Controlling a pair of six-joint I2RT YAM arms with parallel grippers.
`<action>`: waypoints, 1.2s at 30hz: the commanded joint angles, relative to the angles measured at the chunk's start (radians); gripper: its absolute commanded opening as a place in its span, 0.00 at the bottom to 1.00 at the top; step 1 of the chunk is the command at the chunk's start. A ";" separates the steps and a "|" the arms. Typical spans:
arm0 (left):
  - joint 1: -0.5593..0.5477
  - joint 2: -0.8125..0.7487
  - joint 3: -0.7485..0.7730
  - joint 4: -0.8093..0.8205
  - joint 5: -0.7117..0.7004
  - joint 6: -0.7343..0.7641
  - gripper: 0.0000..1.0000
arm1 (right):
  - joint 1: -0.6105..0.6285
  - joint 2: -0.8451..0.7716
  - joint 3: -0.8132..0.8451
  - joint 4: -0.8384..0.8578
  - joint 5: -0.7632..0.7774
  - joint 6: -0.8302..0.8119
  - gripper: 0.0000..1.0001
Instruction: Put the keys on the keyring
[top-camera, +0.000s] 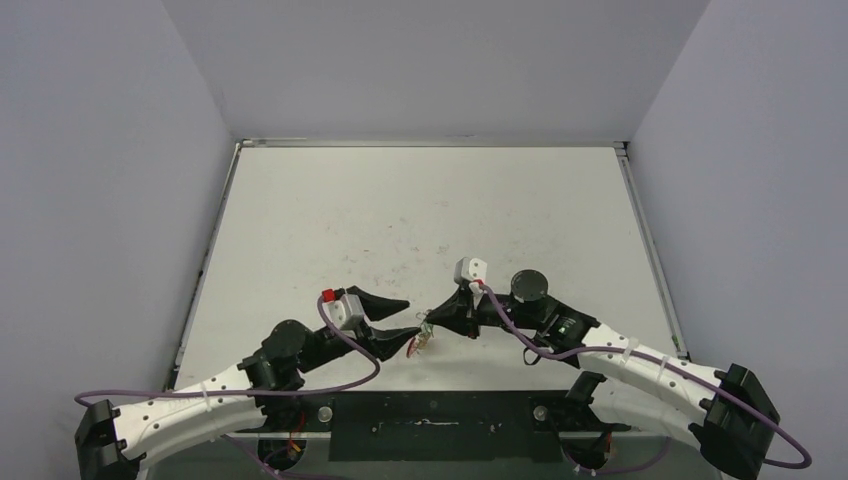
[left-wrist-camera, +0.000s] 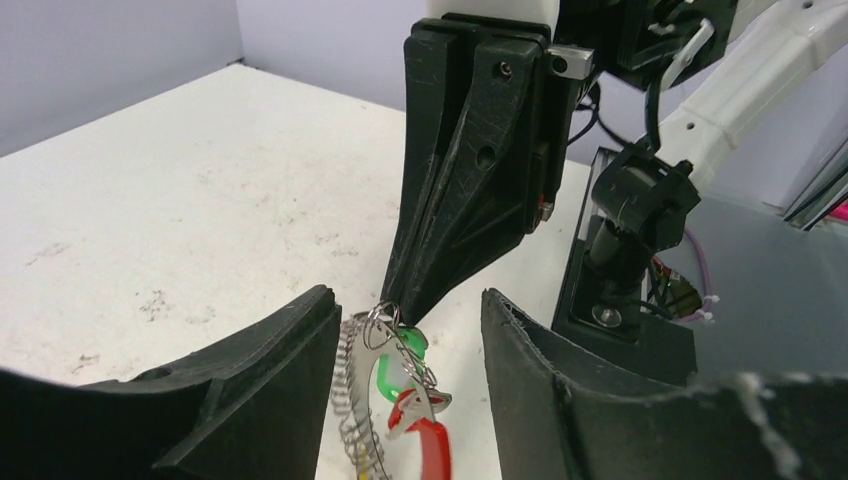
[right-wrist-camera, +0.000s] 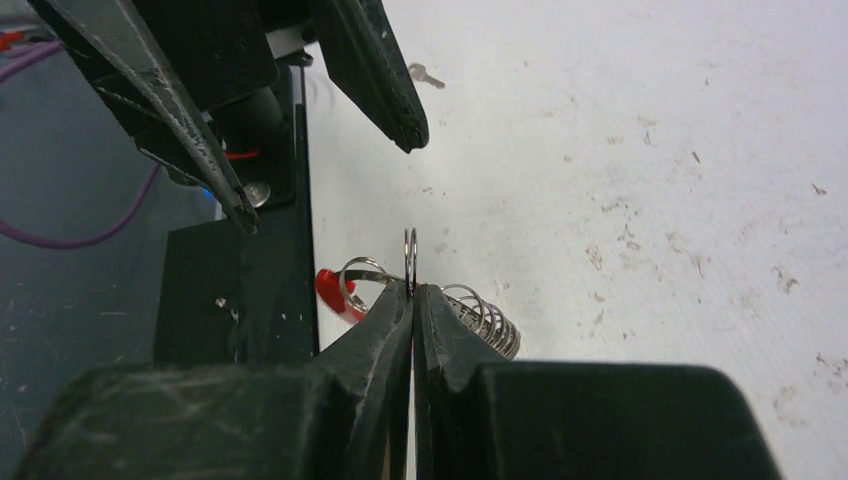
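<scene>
1. Both arms start at the near edge of the table (top-camera: 400, 210). They bend in toward the middle until their tips almost meet.
2. The left gripper (top-camera: 412, 318) is held high and flat. Its two black, scratched fingers are apart, one on each side of the little bundle. It holds nothing.
3. The keys (top-camera: 424, 343) hang in that bundle between the fingers, near the front edge. They are tiny and shiny, with a green tag (left-wrist-camera: 410, 343) and a red plastic piece (left-wrist-camera: 432, 452). A springy wire coil (right-wrist-camera: 487, 320) is beside them.
4. The right gripper (right-wrist-camera: 411, 288) is nearly level. Its pointy black fingers pinch tight on the keyring (right-wrist-camera: 410, 260), a thin silver loop standing on its edge.
5. The table is white and speckled with dirt.
6. Farther off, one more small key (right-wrist-camera: 425, 75) lies alone.
</scene>
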 joint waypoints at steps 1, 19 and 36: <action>0.000 -0.012 0.116 -0.220 -0.016 0.066 0.52 | 0.005 -0.032 0.112 -0.206 0.059 -0.123 0.00; -0.002 0.214 0.399 -0.707 0.078 0.603 0.52 | 0.009 0.035 0.206 -0.354 -0.004 -0.208 0.00; -0.002 0.349 0.352 -0.451 0.160 0.533 0.30 | 0.014 0.062 0.210 -0.335 -0.005 -0.188 0.00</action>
